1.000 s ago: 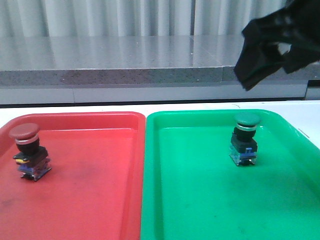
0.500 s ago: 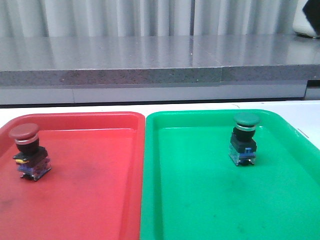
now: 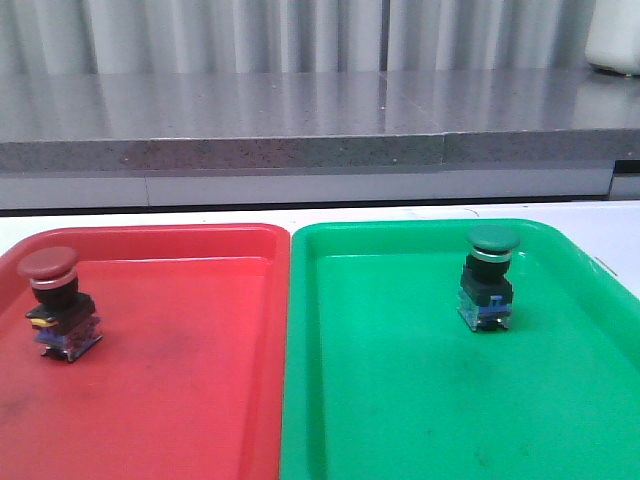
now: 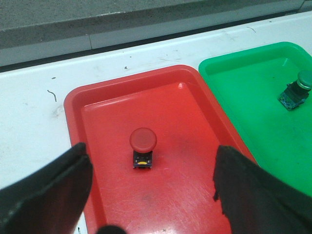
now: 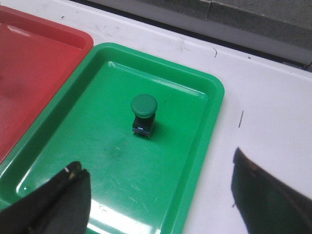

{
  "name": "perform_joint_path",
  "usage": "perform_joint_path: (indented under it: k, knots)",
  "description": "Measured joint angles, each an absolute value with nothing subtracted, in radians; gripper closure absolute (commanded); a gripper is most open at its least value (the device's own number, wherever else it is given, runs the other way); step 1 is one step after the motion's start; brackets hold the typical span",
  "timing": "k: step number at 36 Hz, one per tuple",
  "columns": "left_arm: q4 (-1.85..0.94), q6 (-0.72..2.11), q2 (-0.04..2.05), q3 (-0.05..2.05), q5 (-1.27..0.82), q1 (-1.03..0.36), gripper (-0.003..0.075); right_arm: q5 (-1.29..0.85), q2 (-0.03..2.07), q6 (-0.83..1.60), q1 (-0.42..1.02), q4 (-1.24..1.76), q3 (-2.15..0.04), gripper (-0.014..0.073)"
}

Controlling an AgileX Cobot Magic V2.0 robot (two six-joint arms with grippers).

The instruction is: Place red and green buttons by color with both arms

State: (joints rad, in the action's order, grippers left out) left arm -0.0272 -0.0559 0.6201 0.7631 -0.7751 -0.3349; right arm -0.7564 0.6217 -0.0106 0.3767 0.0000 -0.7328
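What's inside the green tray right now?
Only the green button, standing upright on the green tray, cap up. The patch of floor under its base is covered; the rest of the tray floor seen here is bare.

**Count of items on the table**

Two push-button switches are counted: one red button and one green button. Two plastic trays are seen side by side, one red tray and one green tray. One button is found standing in each tray, matched by colour. Two grippers are counted, each shown only in its own wrist view: the left gripper, with two black fingers spread wide apart, and the right gripper, likewise with two fingers spread. One white table is counted beneath the trays.
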Motion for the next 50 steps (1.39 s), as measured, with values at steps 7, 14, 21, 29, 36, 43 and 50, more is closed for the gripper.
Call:
perform_joint_path:
  k: [7,14,21,29,36,43,50]
  knots:
    - [-0.027,-0.056,0.620,0.763,-0.775,-0.335,0.0209,-0.768,0.606,-0.011,0.377,-0.005,-0.730,-0.0008]
    - [-0.027,-0.056,0.620,0.763,-0.775,-0.335,0.0209,-0.770,0.606,-0.009,0.377,-0.007,-0.730,-0.0008]
    - [-0.027,-0.056,0.620,0.763,-0.775,-0.335,0.0212,-0.770,0.606,-0.009,0.377,-0.009,-0.730,0.0004]
    - [-0.027,-0.056,0.620,0.763,-0.773,-0.335,0.0435,-0.770,0.606,-0.009,0.377,-0.011,-0.730,0.0309]
    - [-0.027,-0.056,0.620,0.763,-0.773,-0.335,0.0657,-0.771,0.606,-0.009,0.377,-0.011,-0.730,0.0603]
    - [-0.027,-0.056,0.620,0.763,-0.773,-0.335,0.0740,-0.771,0.606,-0.009,0.377,-0.011,-0.730,0.0662]
    - [-0.027,-0.056,0.620,0.763,-0.773,-0.335,0.0740,-0.773,0.606,-0.009,0.377,-0.011,-0.730,0.0662]
